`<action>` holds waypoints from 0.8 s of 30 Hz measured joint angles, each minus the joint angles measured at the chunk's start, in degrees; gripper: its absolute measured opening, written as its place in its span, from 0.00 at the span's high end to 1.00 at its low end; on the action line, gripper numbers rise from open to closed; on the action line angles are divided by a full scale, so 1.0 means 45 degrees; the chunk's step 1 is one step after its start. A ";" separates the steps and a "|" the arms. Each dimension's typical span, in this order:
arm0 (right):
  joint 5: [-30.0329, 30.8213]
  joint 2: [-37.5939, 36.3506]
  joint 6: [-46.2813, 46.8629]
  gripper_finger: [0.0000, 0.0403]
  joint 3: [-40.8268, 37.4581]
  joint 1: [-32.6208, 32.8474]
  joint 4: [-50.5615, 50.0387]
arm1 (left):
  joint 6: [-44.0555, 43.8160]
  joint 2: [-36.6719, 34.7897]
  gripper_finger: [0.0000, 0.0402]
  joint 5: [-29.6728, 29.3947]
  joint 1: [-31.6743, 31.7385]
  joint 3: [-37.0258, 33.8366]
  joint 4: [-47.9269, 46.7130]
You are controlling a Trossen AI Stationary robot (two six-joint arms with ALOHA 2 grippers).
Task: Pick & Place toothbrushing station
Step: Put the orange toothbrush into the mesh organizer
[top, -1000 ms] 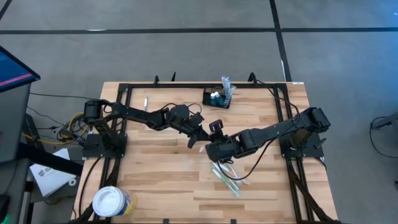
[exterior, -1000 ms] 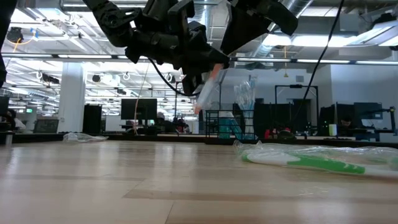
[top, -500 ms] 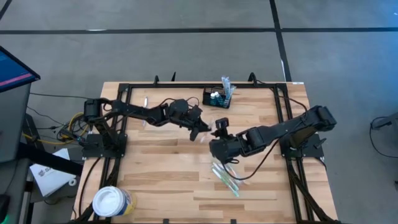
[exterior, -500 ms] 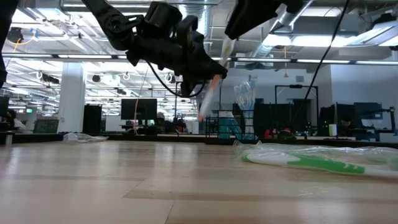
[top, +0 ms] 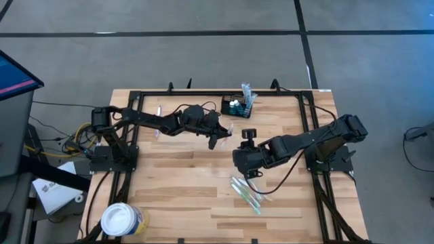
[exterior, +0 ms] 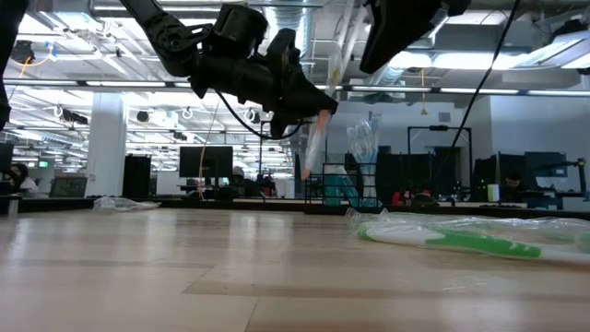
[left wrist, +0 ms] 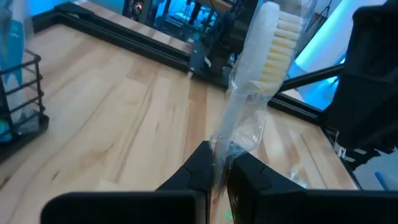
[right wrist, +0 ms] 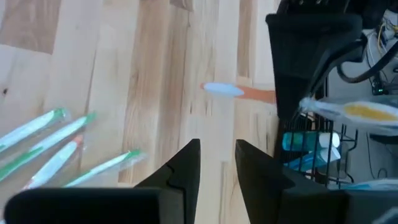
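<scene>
Here the left jaws grip a wrapped toothbrush (left wrist: 264, 68) near the caddy (top: 238, 106).

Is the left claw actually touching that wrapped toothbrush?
Touching. The left wrist view shows the left claw pinched shut on the wrapped toothbrush, its fingers pressed against the wrapper on both sides.

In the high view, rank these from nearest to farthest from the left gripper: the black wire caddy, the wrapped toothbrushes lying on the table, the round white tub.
Measured from the left gripper, which holds a wrapped toothbrush:
1. Black wire caddy, just beyond it at the table's far edge.
2. Wrapped toothbrushes on the table, nearer the front, under the right arm.
3. Round white tub, at the front left corner, plainly farthest.
</scene>
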 joint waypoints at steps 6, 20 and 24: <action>-0.0064 0.0000 0.0413 0.82 0.0000 -0.0076 -0.0426 | 0.0265 -0.0168 0.95 -0.0017 0.0442 0.0000 0.0077; -0.0756 -0.1205 0.0668 0.84 -0.3186 -0.0883 0.2167 | 0.1697 -0.2357 0.95 -0.0901 0.0807 0.0003 0.0173; -0.1036 -0.2468 0.0597 0.84 -0.4647 -0.1193 0.4219 | 0.1999 -0.2574 0.95 -0.1566 0.0918 0.0005 0.0207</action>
